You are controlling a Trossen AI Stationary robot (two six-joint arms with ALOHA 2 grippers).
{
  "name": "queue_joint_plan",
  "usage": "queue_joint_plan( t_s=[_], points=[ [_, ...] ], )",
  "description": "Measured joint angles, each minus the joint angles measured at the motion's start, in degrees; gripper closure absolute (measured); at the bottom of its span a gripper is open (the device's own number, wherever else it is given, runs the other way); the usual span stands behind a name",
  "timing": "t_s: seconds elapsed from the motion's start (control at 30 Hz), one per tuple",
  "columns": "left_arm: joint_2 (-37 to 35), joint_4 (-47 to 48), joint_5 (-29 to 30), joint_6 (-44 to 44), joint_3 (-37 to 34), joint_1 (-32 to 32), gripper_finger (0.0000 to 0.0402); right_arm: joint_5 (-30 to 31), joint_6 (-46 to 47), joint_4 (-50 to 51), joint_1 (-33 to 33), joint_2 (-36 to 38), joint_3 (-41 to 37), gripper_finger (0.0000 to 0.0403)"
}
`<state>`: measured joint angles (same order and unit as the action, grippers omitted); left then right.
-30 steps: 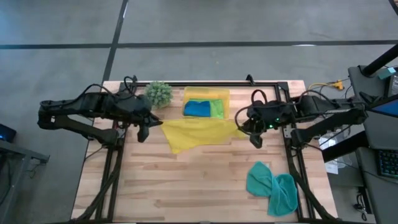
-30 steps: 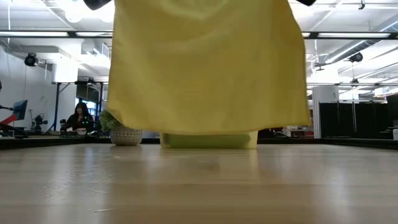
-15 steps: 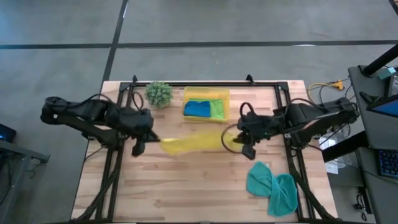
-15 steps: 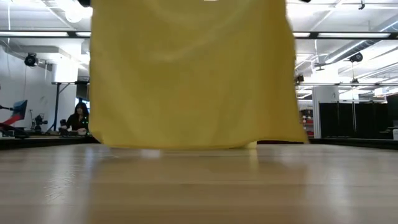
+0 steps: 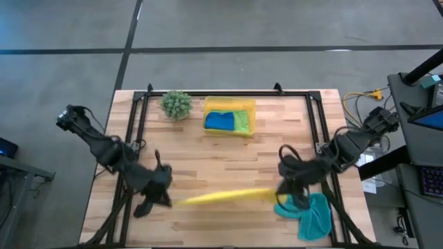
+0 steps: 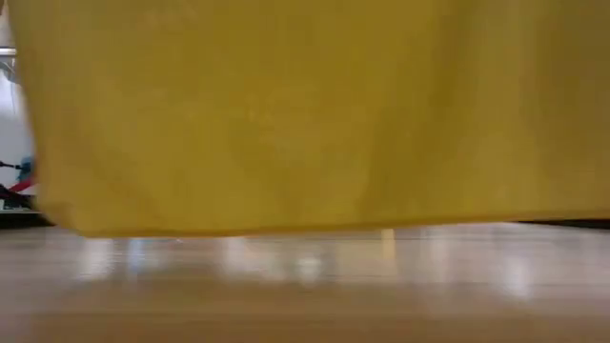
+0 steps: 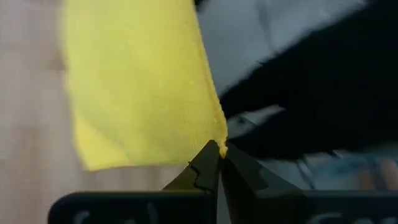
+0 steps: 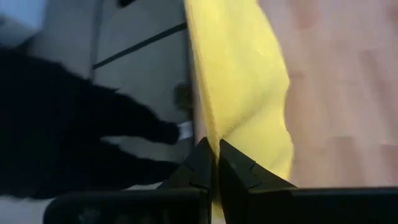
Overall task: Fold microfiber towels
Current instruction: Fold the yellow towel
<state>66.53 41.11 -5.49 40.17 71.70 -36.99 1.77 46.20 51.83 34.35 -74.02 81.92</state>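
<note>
The yellow towel [image 5: 220, 197] hangs stretched between the left gripper [image 5: 168, 201] and the right gripper [image 5: 278, 196], barring the table's [image 5: 221, 159] near strip from 7 to 5 o'clock. Bare wood lies open across the middle. Toward 12 o'clock stand the plant [image 5: 176, 104] and yellow tray [image 5: 229, 104]; the teal towel [image 5: 310, 215] blocks 4 o'clock.

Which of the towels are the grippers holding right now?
The yellow towel, stretched between the left gripper and right gripper. The teal towel lies loose on the table; the blue and green ones sit in the tray.
</note>
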Motion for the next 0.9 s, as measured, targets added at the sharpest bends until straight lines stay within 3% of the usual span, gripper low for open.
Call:
queue_joint_plan(
  t_s=[0.13,0.37,0.6,0.9],
  points=[
    [4.1,-6.1,-5.6,0.1,0.0,-3.3,0.0402,-0.6,2.4,-6.7,4.3,0.5,-3.1,0.0394],
    [4.8,-8.7,-6.4,-6.3,-0.8,-1.8,0.0402,-7.3,5.2,-25.6,2.5,2.6,-15.9,0.0395],
    [4.0,4.5,5.0,-7.8,-7.0,2.9,0.0401,-7.8,6.6,-26.9,-1.9,7.0,-28.1,0.0395],
    [4.6,2.4,8.6,-9.1,-17.9,11.9,0.0402,-7.7,3.0,-26.9,-11.7,9.0,-37.0,0.0395]
  ],
)
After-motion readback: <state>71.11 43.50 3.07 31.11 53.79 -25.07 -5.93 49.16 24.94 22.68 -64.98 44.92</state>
